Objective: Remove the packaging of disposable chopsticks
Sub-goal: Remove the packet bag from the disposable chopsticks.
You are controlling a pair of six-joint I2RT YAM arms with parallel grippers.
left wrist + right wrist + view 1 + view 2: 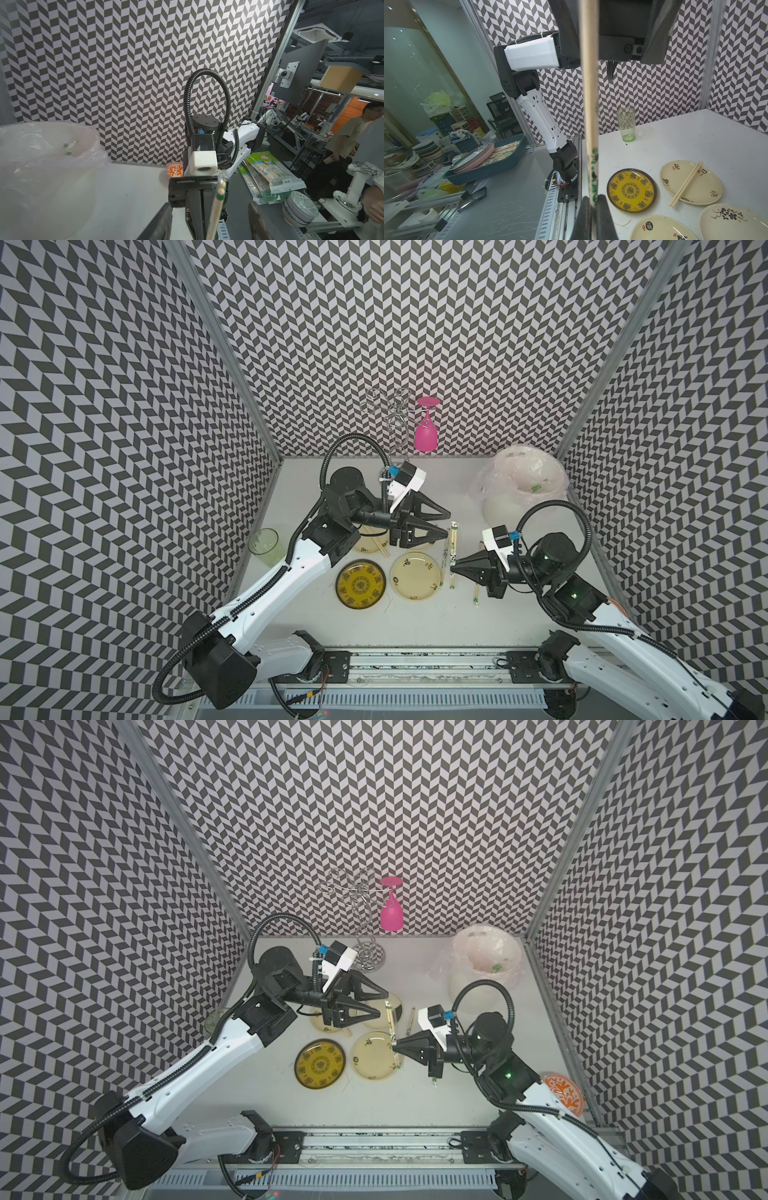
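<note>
Right pincer (452,568) is clamped on a long clear plastic sleeve with green and black print (454,545). Pale wooden chopsticks (588,83) sit inside the sleeve, which is held off the white bench (415,626). Left pincer (448,524) stands half spread, one finger each side of the sleeve's far end. On the bench just beside lie a second wrapped pair (446,556), a cream flowered plate (415,576) and a yellow patterned plate (360,584).

Left wrist view: the green-banded stick end (220,192) sits in the gap, touching neither finger. Right wrist view: a bare tan chopstick pair (686,182) lies across another cream plate (708,187), largely hidden under the left pincer from above. An orange patterned plate (563,1092) shows in a top view at the bench's right edge.

A white bin lined with a pinkish bag (523,489) fills the back right corner. Open bench runs from the plates to the front rail (415,659).
</note>
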